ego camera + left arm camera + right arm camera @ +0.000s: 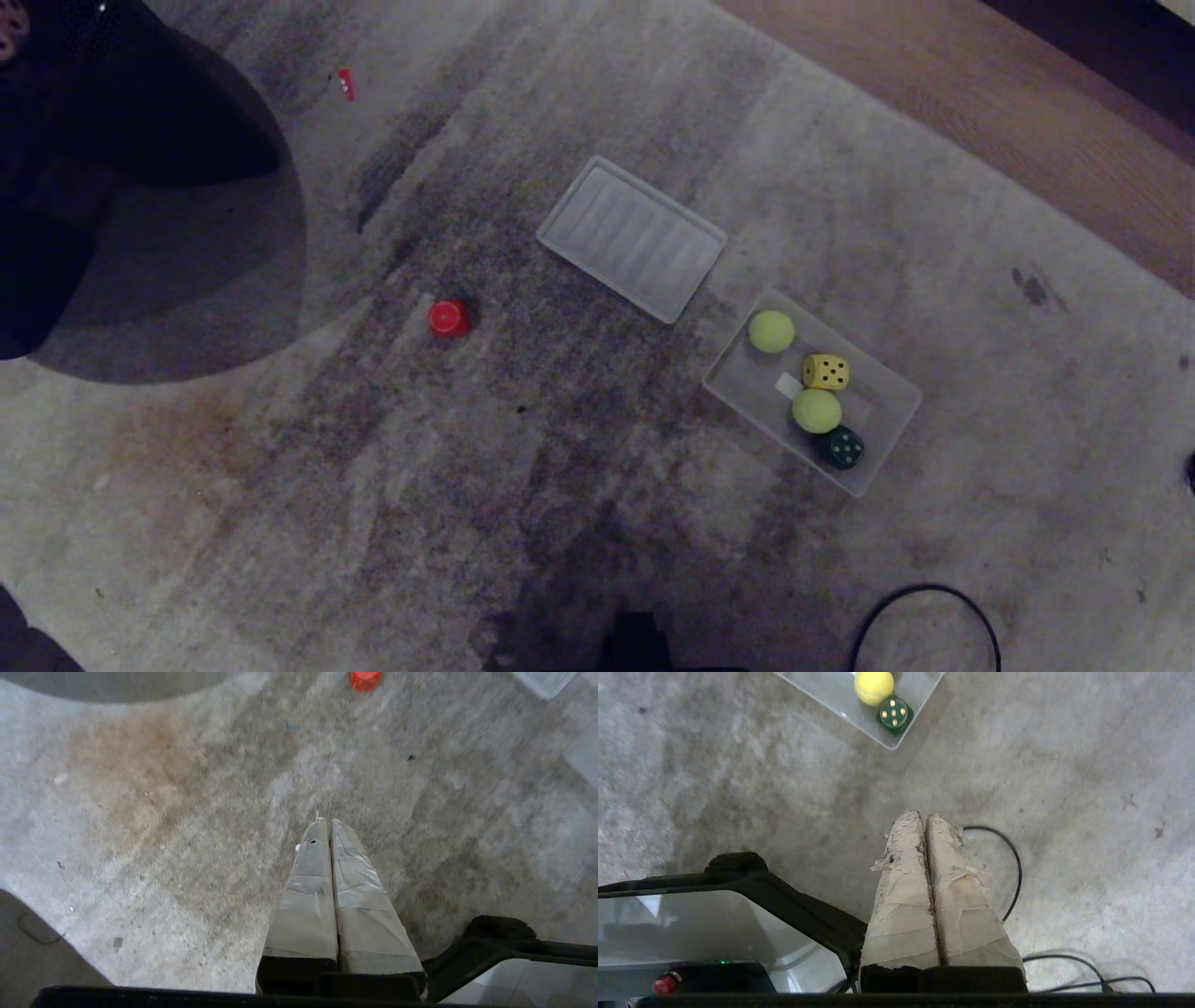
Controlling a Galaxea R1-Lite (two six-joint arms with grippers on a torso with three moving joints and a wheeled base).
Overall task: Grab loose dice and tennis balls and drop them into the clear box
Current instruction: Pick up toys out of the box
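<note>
The clear box [892,411] lies on the grey carpet at the right. Inside it are two tennis balls [771,331] [817,411], a yellow die [826,371] and a dark green die [842,448]. A red die [448,318] lies loose on the carpet left of centre, also at the far edge of the left wrist view [364,679]. The right wrist view shows the box corner [892,744] with a ball [874,687] and the green die [894,713]. My left gripper [325,821] and right gripper [923,814] are both shut, empty, high over bare carpet; neither shows in the head view.
A flat ribbed clear lid [633,237] lies between the red die and the box. A dark shape [103,140] fills the far left corner. Wooden floor [1027,121] borders the carpet at the far right. A black cable loop [924,621] lies near my base.
</note>
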